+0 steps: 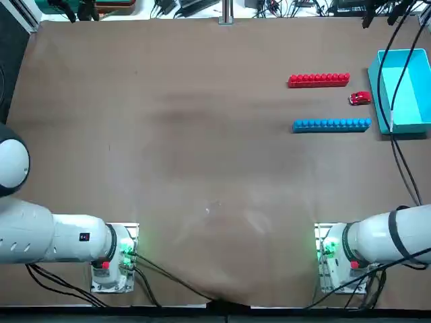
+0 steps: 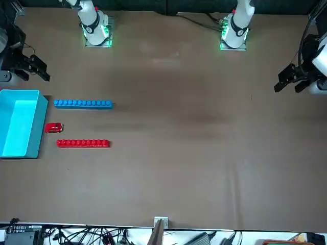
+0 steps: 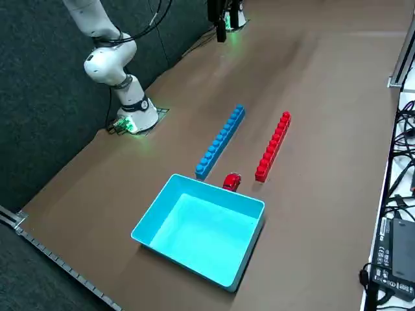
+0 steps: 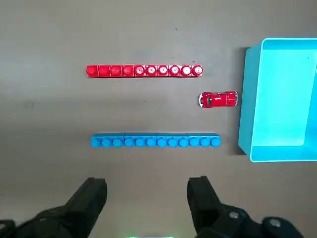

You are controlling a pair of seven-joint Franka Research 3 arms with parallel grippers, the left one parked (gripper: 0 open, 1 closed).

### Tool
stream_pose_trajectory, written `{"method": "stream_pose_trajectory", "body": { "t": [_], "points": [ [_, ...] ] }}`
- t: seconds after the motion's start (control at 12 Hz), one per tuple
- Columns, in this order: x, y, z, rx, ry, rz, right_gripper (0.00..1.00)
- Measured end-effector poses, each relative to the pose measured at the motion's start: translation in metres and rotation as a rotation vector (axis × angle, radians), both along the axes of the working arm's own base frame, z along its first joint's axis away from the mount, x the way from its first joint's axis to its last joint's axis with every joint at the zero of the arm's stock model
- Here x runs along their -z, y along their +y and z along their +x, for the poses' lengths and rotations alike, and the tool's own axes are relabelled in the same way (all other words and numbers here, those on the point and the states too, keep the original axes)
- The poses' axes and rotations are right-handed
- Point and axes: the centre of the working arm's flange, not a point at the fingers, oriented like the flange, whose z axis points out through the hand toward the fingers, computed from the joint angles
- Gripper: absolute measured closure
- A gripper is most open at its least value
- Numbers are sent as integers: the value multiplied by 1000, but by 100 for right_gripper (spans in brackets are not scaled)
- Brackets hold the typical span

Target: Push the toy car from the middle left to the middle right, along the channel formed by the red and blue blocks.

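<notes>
The toy car sits at three o'clock on the table, just past the right end of the channel between the red bar and blue bar, beside a light-blue box. The right gripper hovers above, fingers apart, holding nothing.

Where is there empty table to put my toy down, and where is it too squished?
Nearly all the brown table is bare. The strip between the red bar and the blue bar is free too. It is crowded only where the car sits, between the bars' ends and the blue box. The right hand hangs open above the table near the blue bar.
</notes>
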Motion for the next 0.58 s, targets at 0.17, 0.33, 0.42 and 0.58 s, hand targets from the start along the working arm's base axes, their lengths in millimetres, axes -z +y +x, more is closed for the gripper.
{"method": "stream_pose_trajectory", "body": {
  "t": [0.17,0.33,0.42,0.58],
  "points": [
    [-3,-5,-8,8,-1,4,0],
    [-3,-9,-14,25,0,9,0],
    [-3,-9,-15,29,1,14,0],
    [-3,-9,-15,33,1,20,0]
  ]
}}
